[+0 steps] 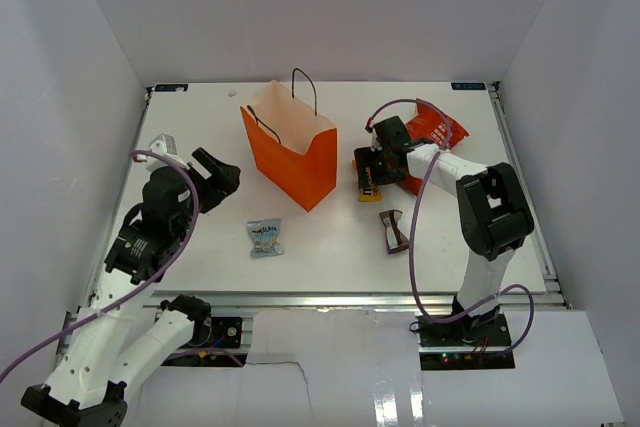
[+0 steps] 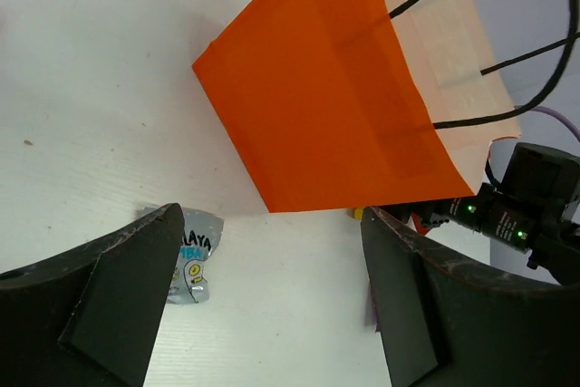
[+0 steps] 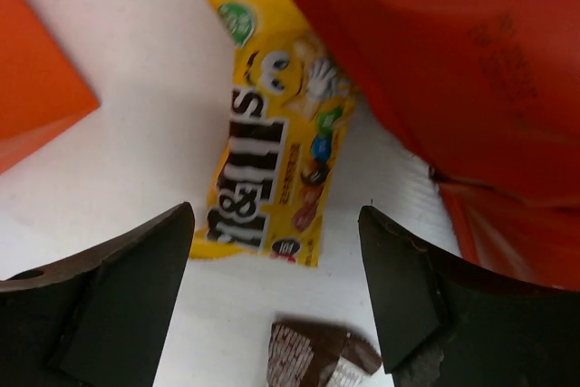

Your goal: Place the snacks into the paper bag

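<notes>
Top external view, read from left to right. The left gripper [image 1: 220, 173] hangs over the table to the left of the orange paper bag [image 1: 290, 152]. Its fingers are spread and grasp nothing; in the left wrist view bare table and the bag's side show in the gap. A pale-blue packet [image 1: 266, 237] lies flat on the near side of the table, near and left of the bag. In the left wrist view one finger partly hides it. The orange paper bag stands upright near the table's centre, with its mouth open upward and its black cord handles [image 1: 305, 87] rising from the rim. Every snack in view lies on the table outside the bag.

Just right of the bag lies the yellow M&M's packet [image 3: 272, 160], flat on the table. The right gripper [image 1: 385, 157] is poised directly over it. The right wrist view shows that gripper released, with a finger on either side of the packet and clasping nothing. A brown-white wrapper [image 1: 392, 230] lies nearer than the yellow packet and apart from it. Farthest right is the red chip bag [image 1: 440, 132], crinkled, with its edge lying over one corner of the yellow packet.
</notes>
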Motion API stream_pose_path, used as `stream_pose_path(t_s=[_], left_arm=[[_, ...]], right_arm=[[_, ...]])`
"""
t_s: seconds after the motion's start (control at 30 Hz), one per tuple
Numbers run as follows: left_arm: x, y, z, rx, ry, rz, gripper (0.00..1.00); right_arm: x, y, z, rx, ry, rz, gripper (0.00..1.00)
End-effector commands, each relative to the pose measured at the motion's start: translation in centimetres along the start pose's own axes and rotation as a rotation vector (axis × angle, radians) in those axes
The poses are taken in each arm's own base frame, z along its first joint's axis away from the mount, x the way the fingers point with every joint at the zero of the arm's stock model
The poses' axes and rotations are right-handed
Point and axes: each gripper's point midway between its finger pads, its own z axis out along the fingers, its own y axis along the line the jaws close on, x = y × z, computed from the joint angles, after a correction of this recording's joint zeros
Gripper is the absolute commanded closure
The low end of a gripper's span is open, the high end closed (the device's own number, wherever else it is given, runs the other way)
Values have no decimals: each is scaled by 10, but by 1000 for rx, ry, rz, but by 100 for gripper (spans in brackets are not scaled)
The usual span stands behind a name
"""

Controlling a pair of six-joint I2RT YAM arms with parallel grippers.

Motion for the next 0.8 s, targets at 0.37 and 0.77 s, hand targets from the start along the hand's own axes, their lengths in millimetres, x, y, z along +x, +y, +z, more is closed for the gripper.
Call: stream_pose_path(t_s=[0.37,0.77], left_arm=[[8,7,5,-44,20,-54,10],[19,12,15,-38,24,-73,10]], right_arm=[[-21,-3,19,90,-100,16,53],[-80,50,-119,-279,-425,-276,71]])
